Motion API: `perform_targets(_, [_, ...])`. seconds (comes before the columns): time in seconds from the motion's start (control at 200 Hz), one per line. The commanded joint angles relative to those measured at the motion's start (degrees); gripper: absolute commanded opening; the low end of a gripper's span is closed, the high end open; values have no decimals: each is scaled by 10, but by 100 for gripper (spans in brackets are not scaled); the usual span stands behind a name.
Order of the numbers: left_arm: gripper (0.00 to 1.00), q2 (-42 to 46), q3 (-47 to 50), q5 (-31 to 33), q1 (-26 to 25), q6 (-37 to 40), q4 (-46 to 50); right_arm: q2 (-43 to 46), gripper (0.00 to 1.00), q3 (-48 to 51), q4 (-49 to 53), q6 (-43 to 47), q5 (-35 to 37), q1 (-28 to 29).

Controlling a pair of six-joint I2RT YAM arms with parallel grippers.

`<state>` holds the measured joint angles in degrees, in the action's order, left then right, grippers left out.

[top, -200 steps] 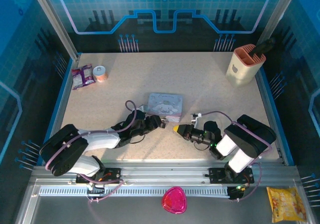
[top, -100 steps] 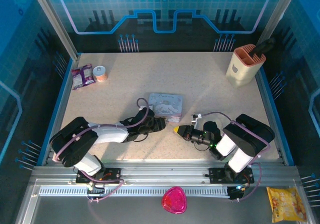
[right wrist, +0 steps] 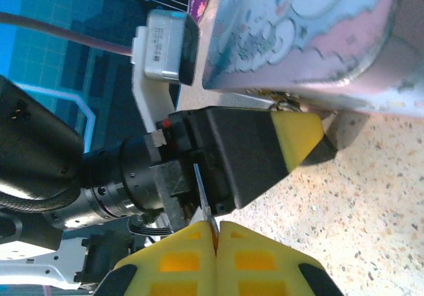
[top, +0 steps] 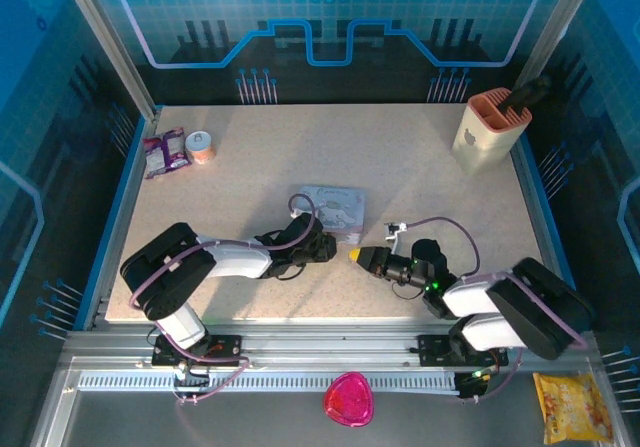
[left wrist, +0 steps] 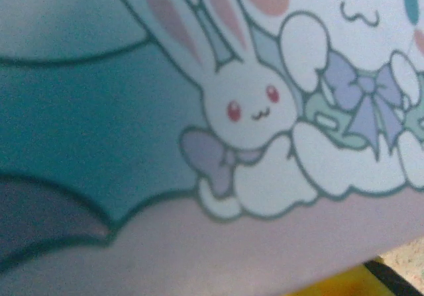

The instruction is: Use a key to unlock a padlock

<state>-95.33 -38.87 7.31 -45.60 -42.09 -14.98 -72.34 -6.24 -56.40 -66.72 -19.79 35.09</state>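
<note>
From above, my left claw (top: 326, 250) lies at the near edge of the pale blue rectangular cartoon tin (top: 335, 207) on the speckled desk (top: 400, 147). My right claw (top: 354, 256) is just off the tin's near side, tip to tip with the left.

My left wrist view has the tin's rabbit print close up; I cannot tell whether that claw grips anything.

In my right wrist view, my right claw is pinched fully together on the thin dark grey metal key (right wrist: 204, 200), which points toward the left claw beneath the tin's edge. I cannot make out the tiny dark padlock, so I judge that inserting and turning the key are both left to do.
</note>
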Motion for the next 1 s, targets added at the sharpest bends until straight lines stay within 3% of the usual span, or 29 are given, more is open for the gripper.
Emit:
perform_targets(0.0, [30,-3,1,8,-2,-7,5,72,0,-32,176,59,23,3])
perform_targets(0.195, [19,10,13,-2,-4,-23,-17,132,0,-42,261,73,37,3])
perform_targets(0.595, [7,72,14,-77,-1,-104,-31,72,0,-28,197,30,24,14])
perform_targets(0.996, [0,123,41,-91,6,-222,-106,69,0,-23,152,-41,34,41])
